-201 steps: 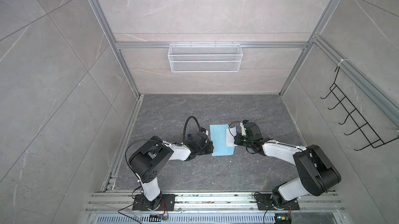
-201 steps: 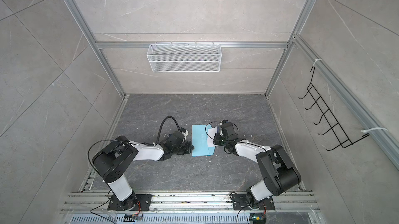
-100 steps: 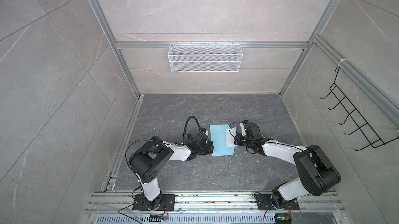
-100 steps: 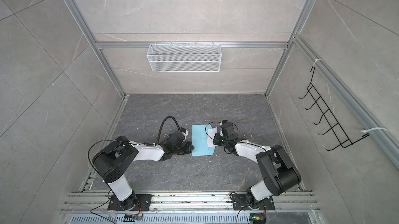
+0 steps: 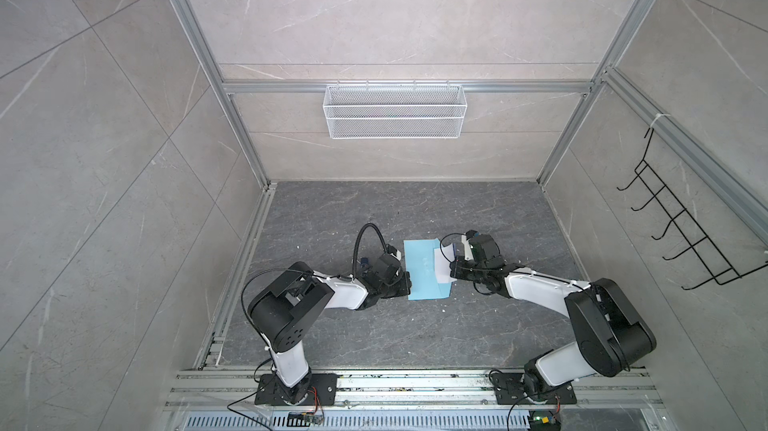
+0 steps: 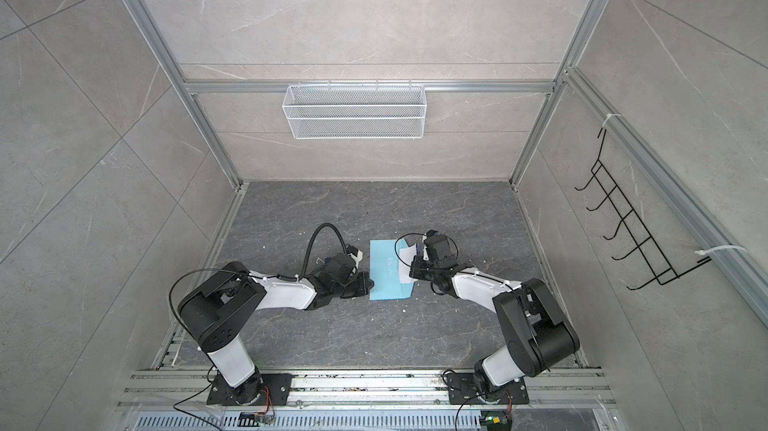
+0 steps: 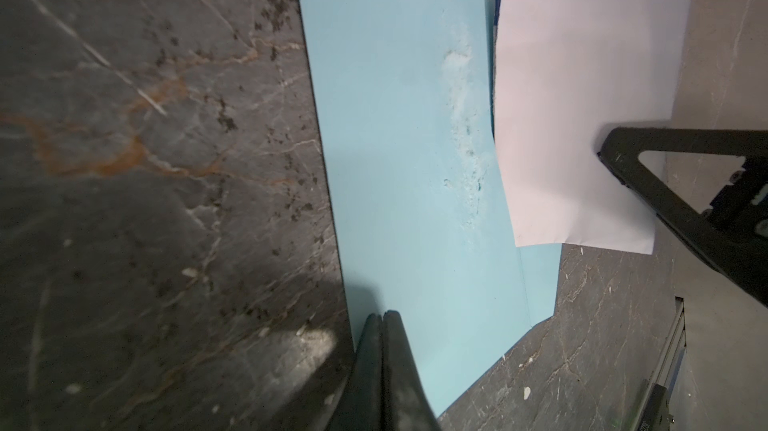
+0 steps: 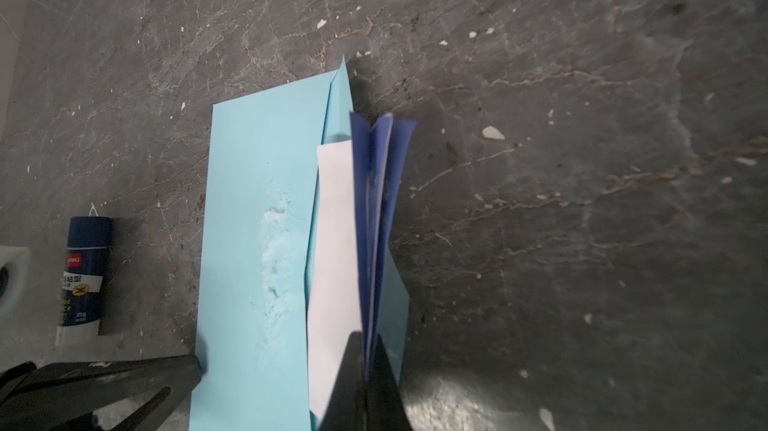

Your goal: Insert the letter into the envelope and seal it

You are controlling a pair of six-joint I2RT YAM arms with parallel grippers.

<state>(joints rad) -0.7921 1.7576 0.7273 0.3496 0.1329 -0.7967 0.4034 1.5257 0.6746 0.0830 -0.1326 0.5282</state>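
Envelope (image 5: 422,271): flat, lower centre of both top views.
Letter (image 5: 442,271): folded, at its mouth, clamped by right gripper (image 8: 365,345).
Left gripper (image 7: 382,318): fingers together at the envelope edge.
Change: none in the last second; insertion looks paused.

The envelope (image 8: 241,158) is light blue with a whitish smear; the letter (image 8: 332,221) white and dark blue; the tabletop (image 8: 582,158) veined grey.

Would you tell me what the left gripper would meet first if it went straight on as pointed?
Probably the envelope: the left gripper, shut, sits at its edge with blue paper stretching ahead, though its height is unclear.
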